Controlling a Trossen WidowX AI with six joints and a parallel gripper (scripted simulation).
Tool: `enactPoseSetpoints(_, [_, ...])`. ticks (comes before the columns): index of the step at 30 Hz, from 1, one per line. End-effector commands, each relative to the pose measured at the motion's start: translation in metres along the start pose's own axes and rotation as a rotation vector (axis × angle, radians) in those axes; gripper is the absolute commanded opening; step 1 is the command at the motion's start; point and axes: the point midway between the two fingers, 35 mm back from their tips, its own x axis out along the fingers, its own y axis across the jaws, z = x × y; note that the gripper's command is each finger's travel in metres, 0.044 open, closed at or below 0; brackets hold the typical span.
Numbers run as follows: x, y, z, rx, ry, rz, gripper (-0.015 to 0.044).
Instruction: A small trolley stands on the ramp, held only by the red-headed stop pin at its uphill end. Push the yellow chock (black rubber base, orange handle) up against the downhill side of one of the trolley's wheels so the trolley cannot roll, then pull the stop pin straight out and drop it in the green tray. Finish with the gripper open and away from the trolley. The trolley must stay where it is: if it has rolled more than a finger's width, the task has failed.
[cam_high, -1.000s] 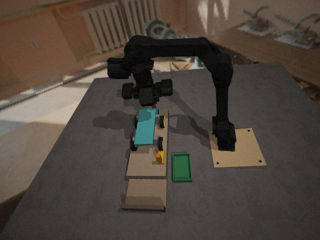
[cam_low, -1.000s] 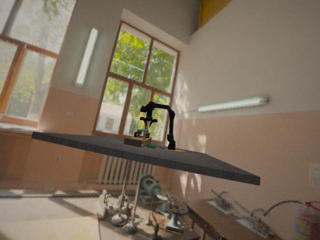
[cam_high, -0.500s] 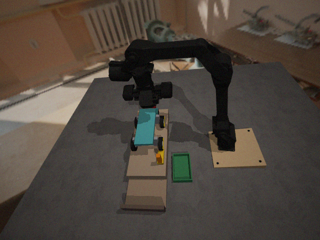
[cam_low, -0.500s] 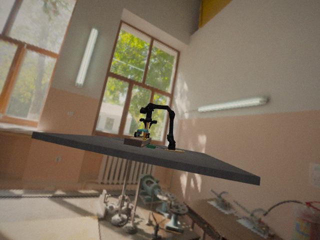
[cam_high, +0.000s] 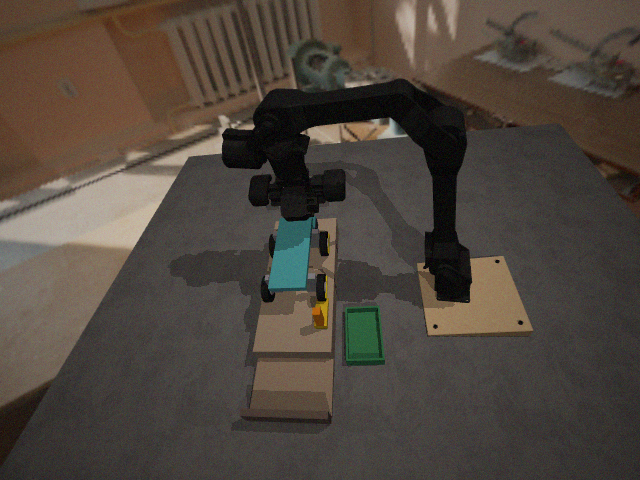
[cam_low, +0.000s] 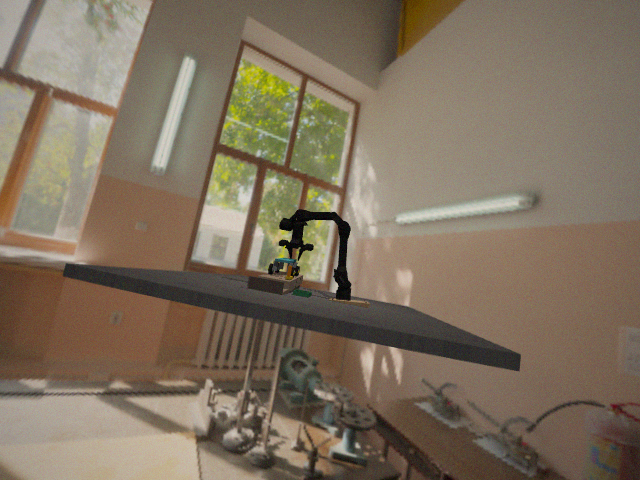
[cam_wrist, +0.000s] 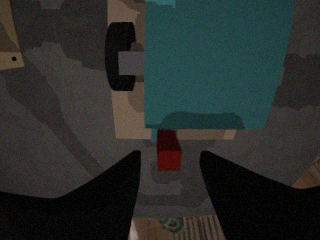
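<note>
The teal trolley (cam_high: 292, 258) (cam_wrist: 215, 65) stands on the wooden ramp (cam_high: 292, 333) (cam_low: 266, 283) (cam_wrist: 125, 129). The yellow chock (cam_high: 322, 319) with its orange handle lies against, or very close to, the downhill side of the lower right wheel in the top view; its black base cannot be made out. The red-headed stop pin (cam_wrist: 169, 159) stands at the trolley's uphill end. My gripper (cam_low: 294, 254) (cam_wrist: 171, 157) is partly open and empty, pointing down above the pin, whose head shows between the fingertips in the wrist view. The fingertips are hidden in the top view. The green tray (cam_high: 383, 338) (cam_low: 301, 293) is empty.
The tray lies beside the ramp, between it and the arm's wooden base plate (cam_high: 496, 310). A raised lip (cam_high: 284, 414) closes the ramp's low end. The trolley's deck edge is close to the pin. The arm reaches over the grey table (cam_high: 465, 403) from the right.
</note>
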Motion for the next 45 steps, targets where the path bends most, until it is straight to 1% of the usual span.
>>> enactPoseSetpoints(1, [0.004, 0.001, 0.000, -0.004, -0.001, -0.003, 0.0190])
enactPoseSetpoints(22, [0.036, 0.001, 0.000, -0.004, 0.000, -0.003, 0.0190])
enactPoseSetpoints(26, [0.034, 0.000, 0.000, -0.001, 0.003, 0.002, 0.0085])
enactPoseSetpoints(35, [0.034, 0.000, 0.000, -0.001, 0.003, 0.002, 0.0025])
enactPoseSetpoints(36, [0.033, 0.000, 0.000, -0.001, 0.003, 0.001, 0.0000])
enactPoseSetpoints(45, [0.027, 0.001, -0.001, -0.004, 0.000, -0.003, 0.0000])
